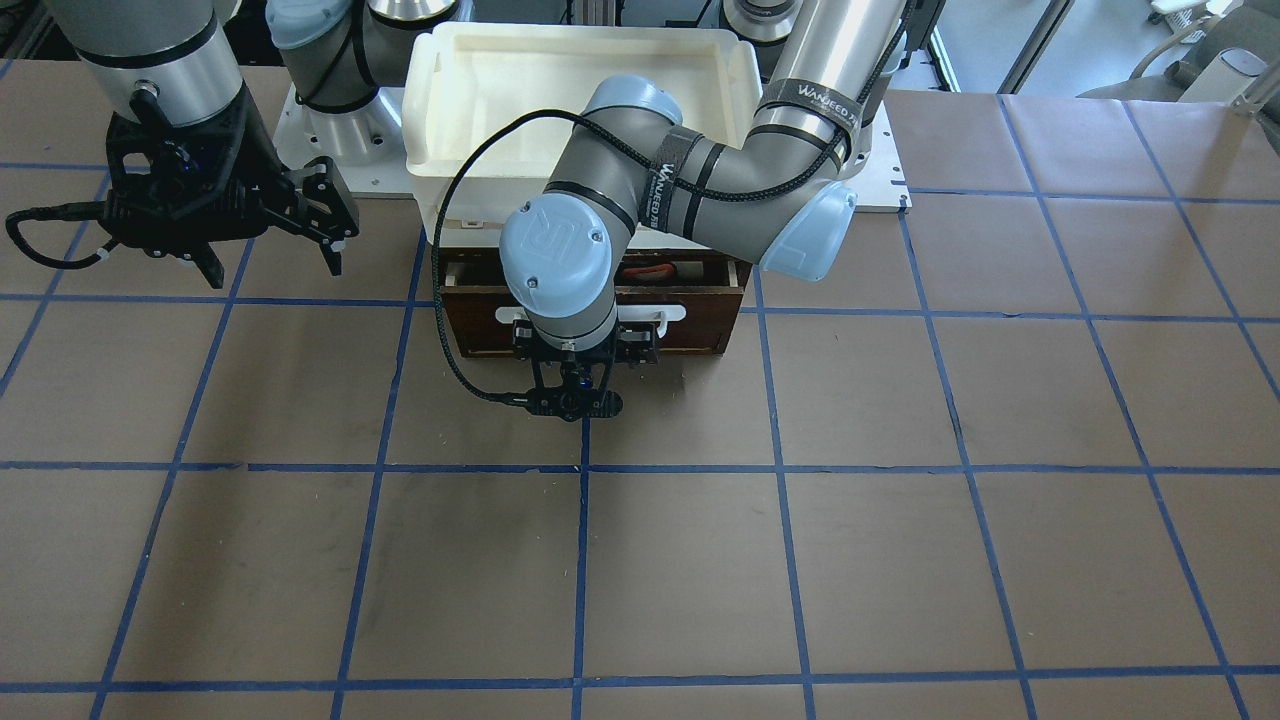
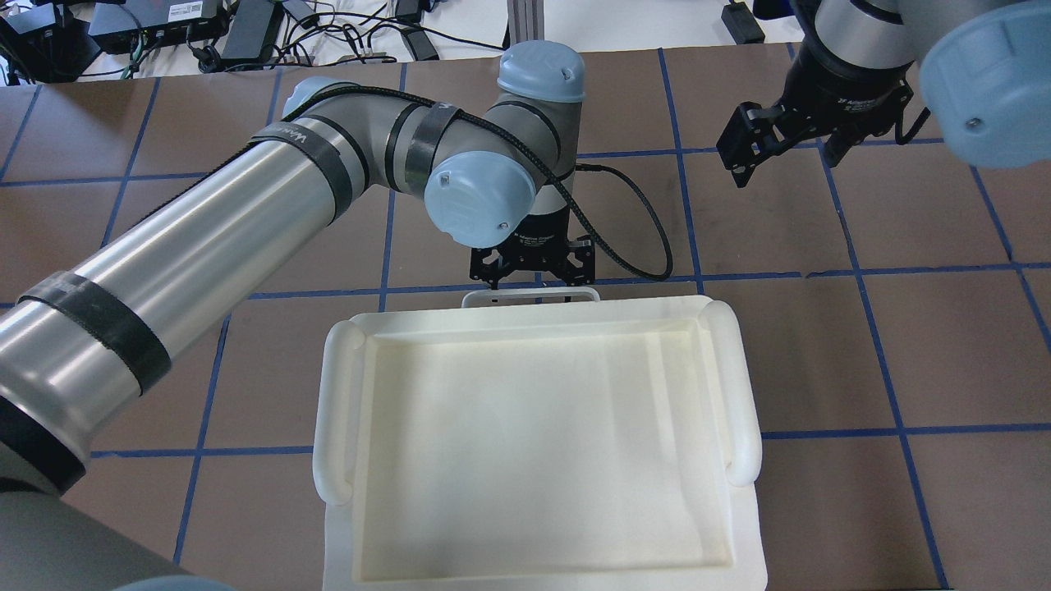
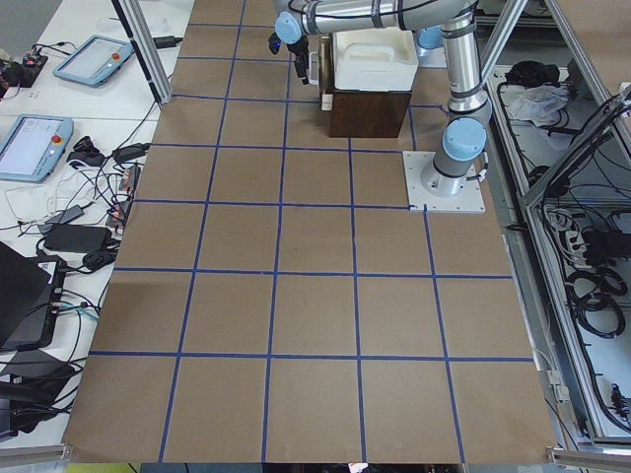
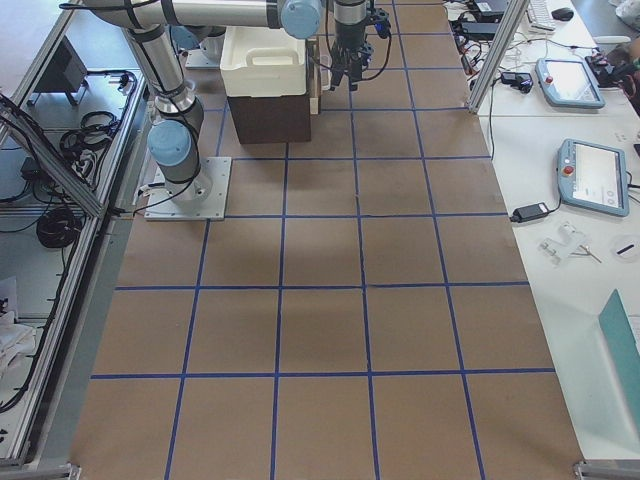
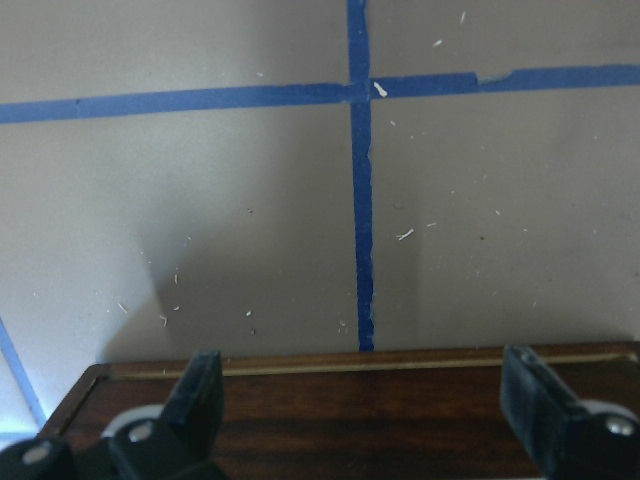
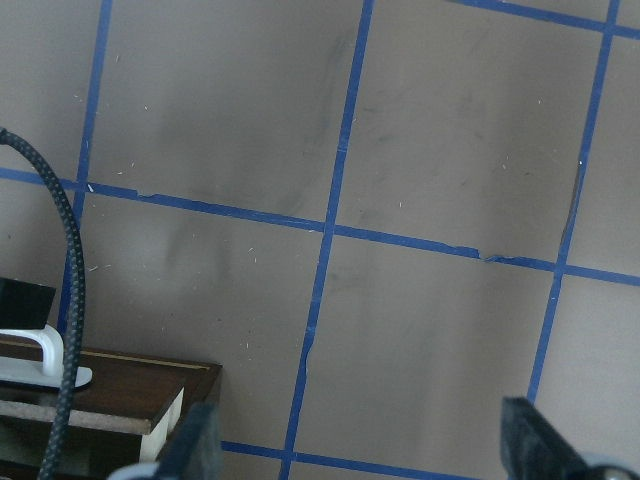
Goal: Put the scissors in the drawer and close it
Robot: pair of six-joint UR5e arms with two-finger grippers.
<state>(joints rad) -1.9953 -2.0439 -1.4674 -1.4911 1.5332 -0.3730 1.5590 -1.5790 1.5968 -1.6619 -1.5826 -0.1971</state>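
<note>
The drawer (image 1: pixel 690 322) stands a little open in its dark brown case under the white tub; its white bar handle (image 1: pixel 668 313) shows beside my left wrist. A strip of the scissors' orange-red handle (image 1: pixel 655 268) shows inside the drawer; the rest is hidden by my left arm. My left gripper (image 1: pixel 585 332) is open, its fingers spread wide at the drawer front (image 5: pixel 350 420), and it holds nothing (image 5: pixel 365 395). My right gripper (image 1: pixel 272 262) is open and empty, hanging above the table well off to the side of the case (image 2: pixel 784 160).
A white plastic tub (image 2: pixel 534 427) sits on top of the case and hides the drawer from overhead. Blue tape lines grid the brown table (image 1: pixel 700 560). The drawer's corner and handle show at the lower left of the right wrist view (image 6: pixel 120 385).
</note>
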